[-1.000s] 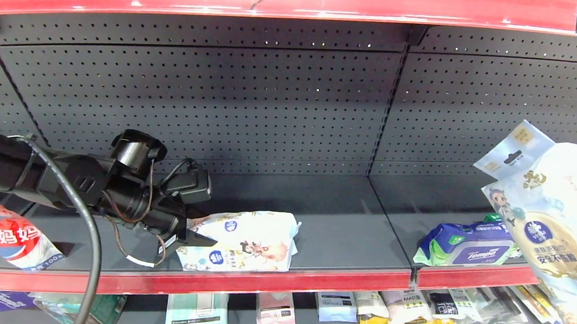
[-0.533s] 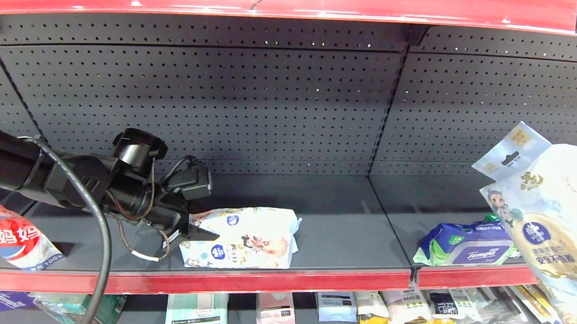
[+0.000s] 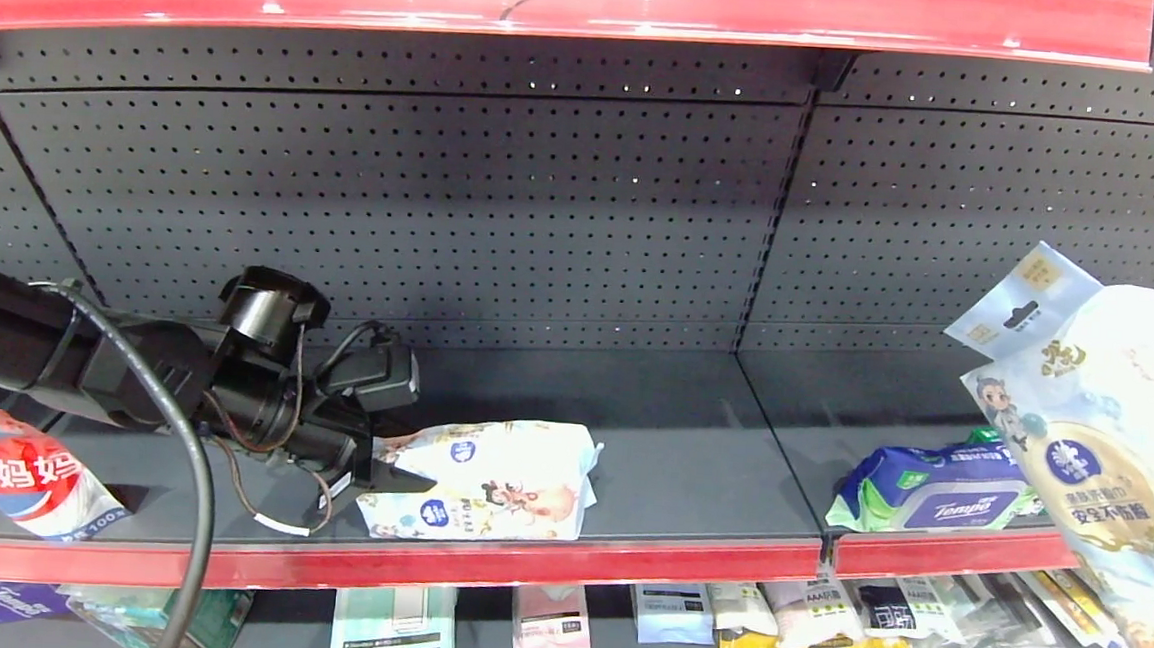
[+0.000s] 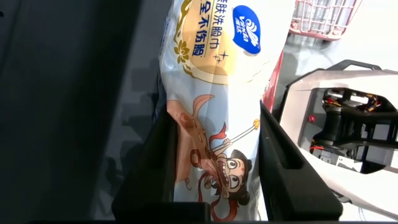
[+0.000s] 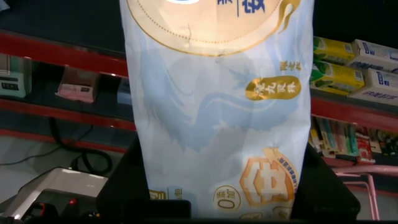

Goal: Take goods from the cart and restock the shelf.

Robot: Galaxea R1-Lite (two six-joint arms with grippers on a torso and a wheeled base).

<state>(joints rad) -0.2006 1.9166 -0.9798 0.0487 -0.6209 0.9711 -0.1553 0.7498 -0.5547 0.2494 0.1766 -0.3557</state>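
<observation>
A red-and-white pouch [image 3: 17, 475] lies at the left end of the shelf [image 3: 689, 461]. The left claw [image 3: 393, 471] is clamped on one end of a cartoon-printed soft pack [image 3: 497, 479] (flat on the shelf, near its front lip). Farther right sits a blue wipes pack [image 3: 938, 486]. The right claw [image 5: 221, 146] grips a large white bag [image 3: 1110, 447], raised before the shelf.

A shop is shown: dark shelves [image 3: 680, 441] backed by pegboard [image 3: 444, 206], edged with red price rails [image 3: 522, 561], are stocked with packaged goods [image 3: 927, 491].
</observation>
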